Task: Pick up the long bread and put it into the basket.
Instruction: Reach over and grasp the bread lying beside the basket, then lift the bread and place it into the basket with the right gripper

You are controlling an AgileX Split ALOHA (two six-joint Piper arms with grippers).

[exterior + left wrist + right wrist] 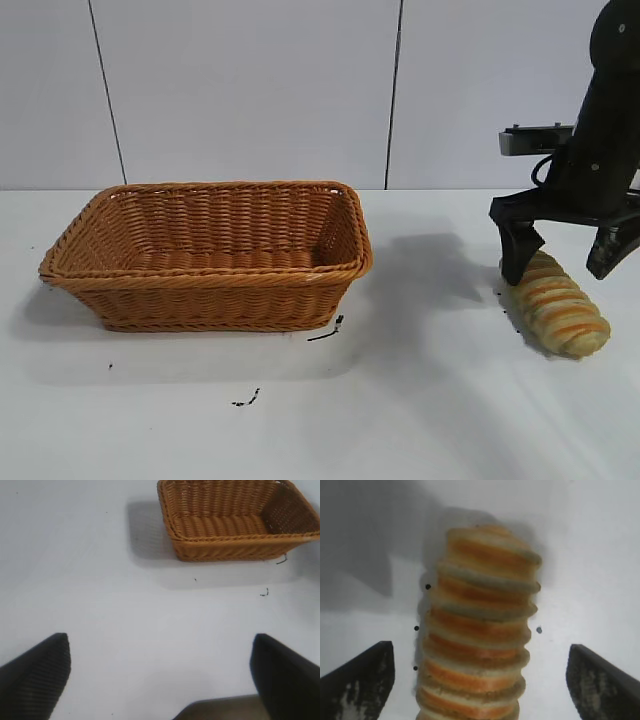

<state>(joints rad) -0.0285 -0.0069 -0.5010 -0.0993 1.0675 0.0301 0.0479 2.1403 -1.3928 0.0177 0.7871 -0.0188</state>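
The long bread [560, 305], tan-yellow with orange-brown ridged stripes, lies on the white table at the right. My right gripper [566, 262] hangs open just over its far end, one finger on each side and not touching it. In the right wrist view the long bread [480, 635] lies lengthwise between the two spread fingers [362, 680]. The orange-brown wicker basket [210, 295] stands empty at the left of the table and also shows in the left wrist view [240, 542]. My left gripper [160, 672] is open and empty over bare table, away from the basket.
Small dark marks [325, 332] lie on the table in front of the basket's near right corner, with another mark [247, 399] nearer the front. A pale panelled wall stands behind the table.
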